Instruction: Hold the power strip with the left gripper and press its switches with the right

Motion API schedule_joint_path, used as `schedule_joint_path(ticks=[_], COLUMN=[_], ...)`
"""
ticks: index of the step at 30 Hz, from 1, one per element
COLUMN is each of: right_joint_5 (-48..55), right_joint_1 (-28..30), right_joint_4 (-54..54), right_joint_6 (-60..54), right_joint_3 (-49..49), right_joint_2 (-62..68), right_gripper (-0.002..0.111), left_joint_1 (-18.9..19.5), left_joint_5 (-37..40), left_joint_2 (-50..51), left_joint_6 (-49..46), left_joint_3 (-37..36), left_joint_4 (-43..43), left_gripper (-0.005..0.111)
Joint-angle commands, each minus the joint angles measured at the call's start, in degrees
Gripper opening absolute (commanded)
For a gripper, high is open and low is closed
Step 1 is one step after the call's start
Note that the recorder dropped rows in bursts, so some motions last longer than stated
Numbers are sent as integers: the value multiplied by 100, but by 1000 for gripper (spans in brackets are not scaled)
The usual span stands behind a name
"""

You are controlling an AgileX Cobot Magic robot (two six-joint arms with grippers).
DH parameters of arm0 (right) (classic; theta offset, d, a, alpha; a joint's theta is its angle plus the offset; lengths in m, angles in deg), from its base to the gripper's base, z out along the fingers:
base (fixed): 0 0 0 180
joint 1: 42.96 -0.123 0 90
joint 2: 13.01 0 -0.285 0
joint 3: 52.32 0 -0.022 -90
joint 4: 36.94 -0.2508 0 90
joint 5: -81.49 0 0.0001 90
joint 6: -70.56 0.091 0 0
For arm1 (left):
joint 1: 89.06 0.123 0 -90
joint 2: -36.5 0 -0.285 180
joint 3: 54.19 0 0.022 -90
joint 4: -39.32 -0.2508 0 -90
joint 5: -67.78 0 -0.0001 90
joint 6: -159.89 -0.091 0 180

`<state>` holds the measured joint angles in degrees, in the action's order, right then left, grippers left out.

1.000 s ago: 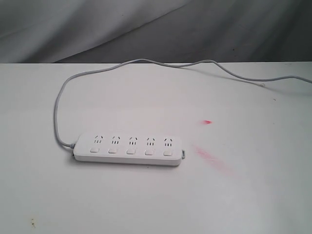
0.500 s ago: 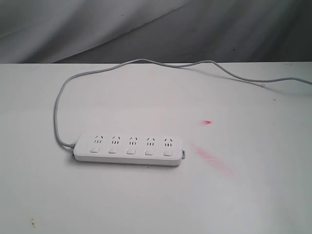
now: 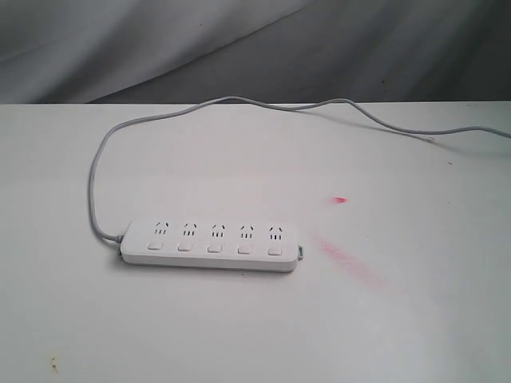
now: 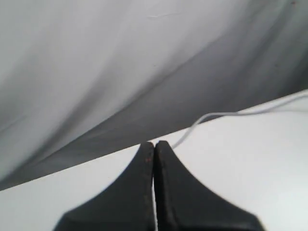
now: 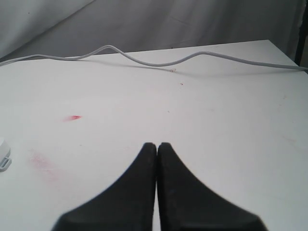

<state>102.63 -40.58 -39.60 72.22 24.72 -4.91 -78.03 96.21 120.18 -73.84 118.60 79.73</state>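
The white power strip (image 3: 211,244) lies flat on the white table (image 3: 255,335), left of centre in the exterior view. Its switches (image 3: 214,248) run in a row below the sockets. Its grey-white cord (image 3: 104,152) loops from the strip's left end round the back and off to the right. Neither arm appears in the exterior view. My left gripper (image 4: 154,144) is shut with nothing in it, held above the table near the cord (image 4: 211,115). My right gripper (image 5: 157,145) is shut and empty too. Only the strip's end (image 5: 4,155) shows at the edge of the right wrist view.
Red smears (image 3: 347,259) and a small red spot (image 3: 340,199) mark the table right of the strip. A grey cloth backdrop (image 3: 255,48) hangs behind the table's far edge. The cord (image 5: 144,60) snakes across the far side of the table in the right wrist view.
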Motion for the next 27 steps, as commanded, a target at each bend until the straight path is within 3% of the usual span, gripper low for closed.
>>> schedule_joint_path(ticks=[1,8,11,24,27], right_joint_5=[-31,-31,-31,-31,-31], right_joint_1=[39,39,39,39,39], right_joint_4=[51,51,51,51,51], right_joint_6=[17,17,17,17,17], right_joint_3=[17,17,17,17,17], right_joint_2=[-31,-31,-31,-31,-31], right_gripper=[0,0,0,0,0], left_joint_1=[583,1606,1816,1906,1906], left_joint_5=[1355,3381,4153,4153,4153], left_joint_2=[346,919,1268,1951,1951], left_joint_6=[-2492,-4046,-4575,-4825,-3864], left_joint_3=[3,3,3,-342,-342], left_joint_4=[1879,2934,3001,2873,2404], left_gripper=[0,0,0,0,0])
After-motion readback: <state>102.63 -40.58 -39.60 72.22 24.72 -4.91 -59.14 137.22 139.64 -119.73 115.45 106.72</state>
